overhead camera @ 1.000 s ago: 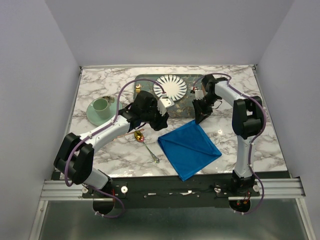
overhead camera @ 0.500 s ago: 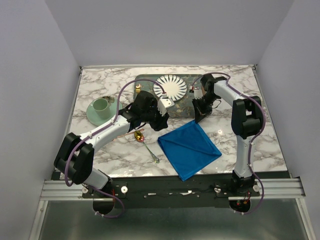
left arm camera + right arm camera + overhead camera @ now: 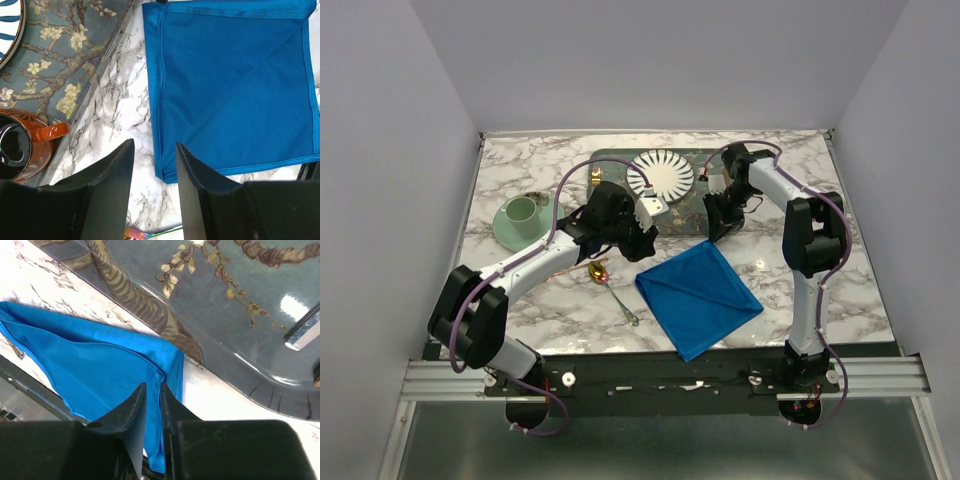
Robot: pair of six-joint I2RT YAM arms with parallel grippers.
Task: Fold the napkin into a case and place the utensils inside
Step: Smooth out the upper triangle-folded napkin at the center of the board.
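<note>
The bright blue napkin [image 3: 700,295] lies flat on the marble, folded, one corner pointing at the tray. My right gripper [image 3: 719,228] hovers at that far corner. In the right wrist view its jaws [image 3: 154,386] stand a narrow slit apart, with the napkin's [image 3: 95,370] hemmed corner showing in the gap. My left gripper [image 3: 645,243] is open beside the napkin's left corner, and in its wrist view [image 3: 154,146] marble and the napkin's corner show between the fingers. The gold-bowled spoon [image 3: 603,275] lies left of the napkin. The copper-pink fork [image 3: 568,267] is partly hidden under the left arm.
The grey-green patterned tray [image 3: 692,216] holds the striped white plate [image 3: 660,175] behind the grippers. A green cup on a saucer [image 3: 523,215] stands at the left. An orange-red cup [image 3: 22,145] sits on the tray's corner, close to my left gripper.
My right gripper has shifted slightly back toward the tray at the napkin's corner. The left arm and the napkin have not moved.
</note>
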